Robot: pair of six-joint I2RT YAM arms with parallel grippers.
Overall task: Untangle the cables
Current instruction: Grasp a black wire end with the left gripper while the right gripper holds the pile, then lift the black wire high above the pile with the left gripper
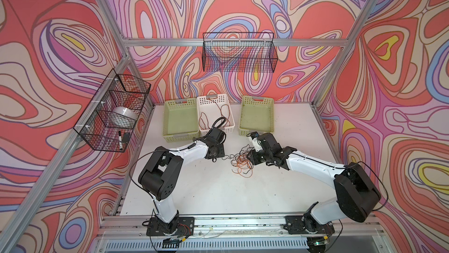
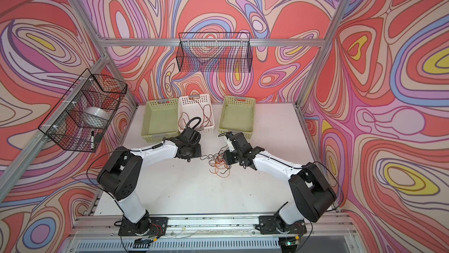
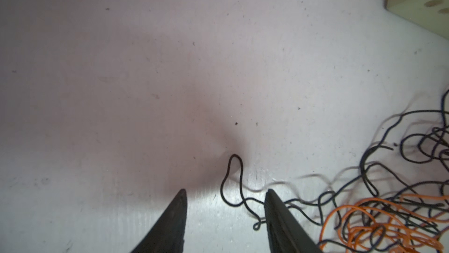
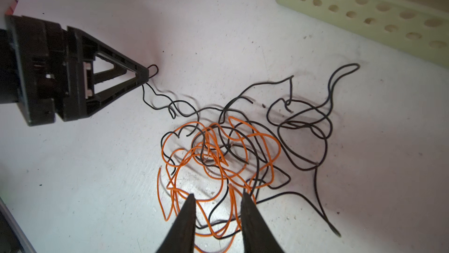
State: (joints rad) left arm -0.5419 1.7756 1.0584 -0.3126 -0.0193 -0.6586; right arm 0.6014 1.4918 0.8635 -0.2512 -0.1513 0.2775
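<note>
Straddling black cable (image 3: 234,155), left jaws apart | right jaws apart astride orange cable (image 4: 232,200)

Open tabletop (image 1: 206,191) at front, cable tangle (image 1: 243,163) mid-table (orange and black), baskets (image 1: 181,101) blocking the back.

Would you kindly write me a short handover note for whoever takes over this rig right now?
Left end effector: open, straddling a loop of the thin black cord on the white table.
Right end effector: open, over where that cord tangles with the thin orange cord.
Done: thin dark reddish-brown cord lies in the white perforated plastic basket.
Left to do: separate the orange and black cords.
</note>
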